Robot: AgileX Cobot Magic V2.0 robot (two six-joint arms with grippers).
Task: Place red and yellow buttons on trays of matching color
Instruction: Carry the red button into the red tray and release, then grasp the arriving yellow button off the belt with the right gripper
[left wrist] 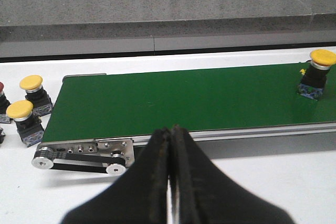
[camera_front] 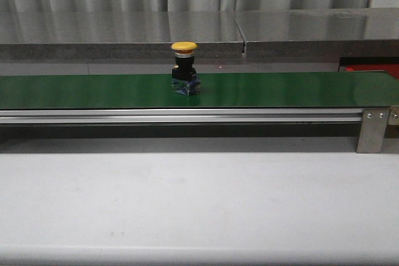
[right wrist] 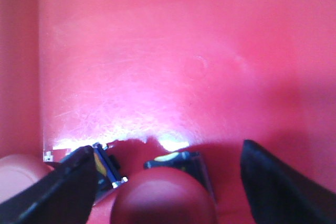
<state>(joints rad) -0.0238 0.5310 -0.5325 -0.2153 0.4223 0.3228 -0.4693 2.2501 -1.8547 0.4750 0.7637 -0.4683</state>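
Observation:
In the right wrist view the red tray fills the picture. A red button stands on it between the spread fingers of my right gripper, which is open and holds nothing. A second red cap sits beside the left finger. A yellow button stands upright on the green belt; it also shows as the yellow button in the left wrist view. My left gripper is shut and empty, in front of the belt's end. No yellow tray shows.
Two yellow buttons and part of a red one stand on the white table beside the belt's roller end. A corner of the red tray shows behind the belt at far right. A grey wall runs behind.

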